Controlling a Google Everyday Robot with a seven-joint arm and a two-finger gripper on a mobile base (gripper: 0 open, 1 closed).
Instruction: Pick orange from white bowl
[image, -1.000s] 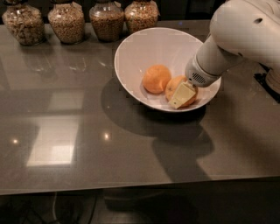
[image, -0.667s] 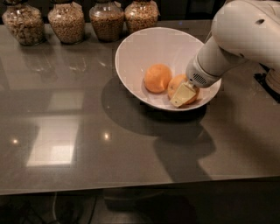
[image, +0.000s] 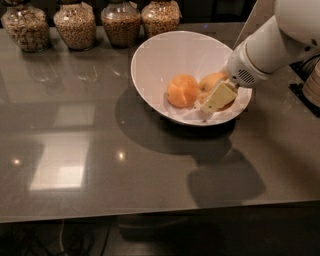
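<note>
The grey, glossy counter (image: 100, 150) is reflecting bright light patches, and four jars (image: 120, 22) are standing along its back edge. The end effector (image: 215, 100) is reaching into the white bowl (image: 165, 55), against the orange (image: 212, 80) there. Its opening cannot be told.

Gripper (image: 218, 98) shifted slightly up and right inside white bowl (image: 150, 65); orange (image: 212, 81) behind it now more exposed.

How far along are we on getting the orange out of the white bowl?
Done: the approach; the claw is inside the white bowl, against the paler orange, next to the deeper-orange fruit. In hand: the lift. Left: clearing the bowl; the orange is starting to rise, still within it.
</note>
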